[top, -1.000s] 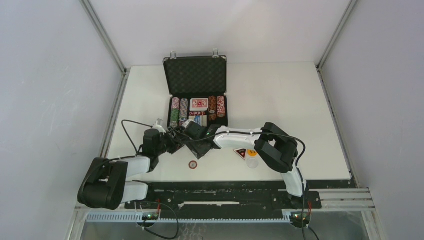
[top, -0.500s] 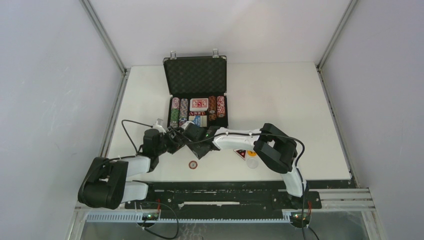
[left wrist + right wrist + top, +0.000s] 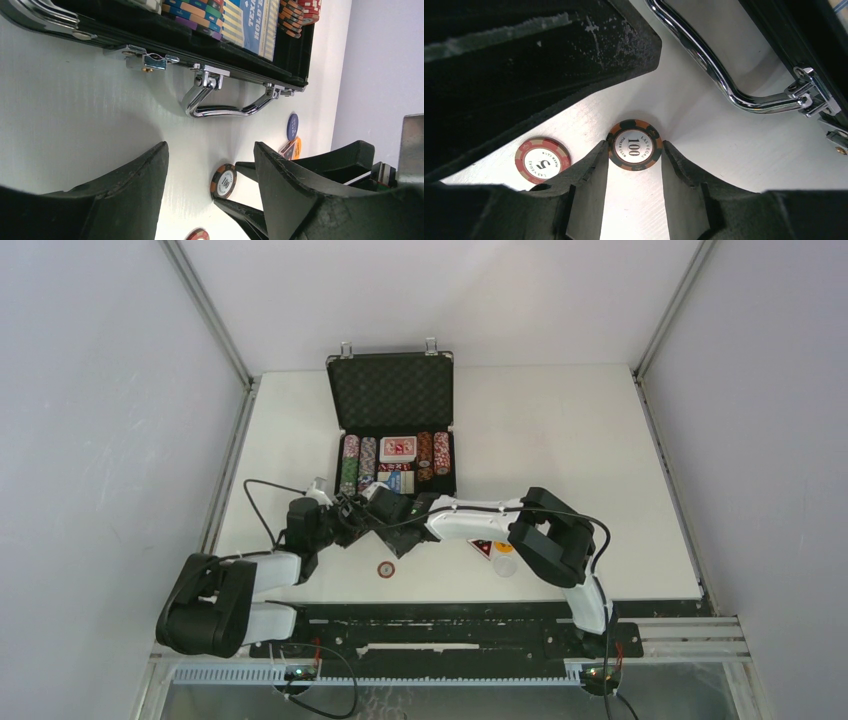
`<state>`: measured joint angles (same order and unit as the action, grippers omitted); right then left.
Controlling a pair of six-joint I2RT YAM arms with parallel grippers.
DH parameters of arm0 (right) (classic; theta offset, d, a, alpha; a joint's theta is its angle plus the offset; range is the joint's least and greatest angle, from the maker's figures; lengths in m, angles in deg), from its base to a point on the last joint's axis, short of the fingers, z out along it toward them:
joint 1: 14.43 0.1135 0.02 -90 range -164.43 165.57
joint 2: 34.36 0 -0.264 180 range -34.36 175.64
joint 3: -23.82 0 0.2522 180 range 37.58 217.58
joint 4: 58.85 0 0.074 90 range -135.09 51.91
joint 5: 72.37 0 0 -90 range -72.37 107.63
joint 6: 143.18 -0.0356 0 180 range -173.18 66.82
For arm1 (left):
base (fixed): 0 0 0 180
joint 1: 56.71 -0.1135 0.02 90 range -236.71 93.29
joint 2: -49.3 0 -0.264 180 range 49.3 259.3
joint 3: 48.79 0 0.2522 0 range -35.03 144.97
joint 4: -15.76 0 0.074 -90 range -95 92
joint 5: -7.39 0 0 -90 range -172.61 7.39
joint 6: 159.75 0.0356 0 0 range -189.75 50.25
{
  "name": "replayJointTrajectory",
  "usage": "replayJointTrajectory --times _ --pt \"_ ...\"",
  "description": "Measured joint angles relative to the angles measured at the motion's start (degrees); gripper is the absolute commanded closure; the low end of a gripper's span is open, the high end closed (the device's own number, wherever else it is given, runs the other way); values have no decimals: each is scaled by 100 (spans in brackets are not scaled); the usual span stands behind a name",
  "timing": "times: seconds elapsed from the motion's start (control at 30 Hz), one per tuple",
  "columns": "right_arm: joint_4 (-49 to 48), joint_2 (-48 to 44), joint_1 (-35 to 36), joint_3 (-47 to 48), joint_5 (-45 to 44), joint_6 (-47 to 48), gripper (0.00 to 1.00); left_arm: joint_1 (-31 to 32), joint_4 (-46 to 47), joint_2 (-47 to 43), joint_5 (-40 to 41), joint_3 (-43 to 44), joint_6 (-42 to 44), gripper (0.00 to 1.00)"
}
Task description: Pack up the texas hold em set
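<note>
Chip pinch by right jaws, case open behind

Nearest the arm bases: 5 chip [image 3: 386,568], red-striped, flat on the table [image 3: 560,440], on its own. Just beyond it, left jaws and right jaws converge in front of the case [image 3: 390,390]. Right jaws narrow, fingertips [image 3: 591,170] against the rim of the 100 chip [image 3: 634,145] on both sides. That chip is dark with orange stripes and lies flat on the table, near the case front. In the right wrist view the 5 chip sits left of it, not touching. Left jaws wide apart, fingertips [image 3: 135,190] low over the table, aimed at the 100 chip and the right fingertips. Dealer buttons [image 3: 503,546] lie off to the right by the right forearm: blue button [image 3: 292,126], orange button [image 3: 296,148] just beside it. Next, chrome handle [image 3: 225,107] sticking out from the case front wall. Case open, lid raised at the far side. Inside: striped chip rows [image 3: 350,462] left and right, with red deck [image 3: 398,447] and blue deck [image 3: 252,22] between them.
</note>
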<state>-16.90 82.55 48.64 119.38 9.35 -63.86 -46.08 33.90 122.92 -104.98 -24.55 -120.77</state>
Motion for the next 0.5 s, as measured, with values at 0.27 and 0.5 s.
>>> replayJointTrajectory --times 0.27,0.5 --pt "48 -46 9 0 -46 13 51 11 20 24 -39 0 -2 31" --pt "116 -79 -9 0 -63 4 30 4 20 26 -42 0 0 31"
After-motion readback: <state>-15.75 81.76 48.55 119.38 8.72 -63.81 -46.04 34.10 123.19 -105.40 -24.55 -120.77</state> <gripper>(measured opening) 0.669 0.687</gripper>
